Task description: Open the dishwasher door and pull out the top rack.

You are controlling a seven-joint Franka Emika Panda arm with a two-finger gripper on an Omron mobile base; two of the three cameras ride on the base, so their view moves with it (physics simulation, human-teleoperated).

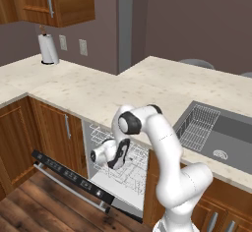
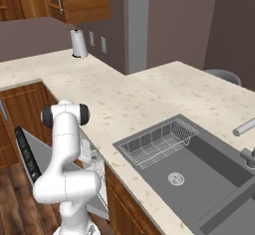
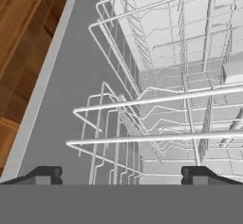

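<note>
The door (image 1: 69,177) stands partly open at a slant in front of the machine, its black control strip along the outer edge above the wood floor (image 1: 34,206), and the arm bends from the counter (image 1: 98,91) edge down into the opening. The gripper (image 3: 121,174) hangs there with its jaws spread wide and nothing between them, the two dark tips sitting either side of the white wires just above the front rail of the top rack (image 3: 156,97). That rack (image 1: 106,140) sits high in the opening below the counter, with more white wire lower down over the door's grey inner face.
</note>
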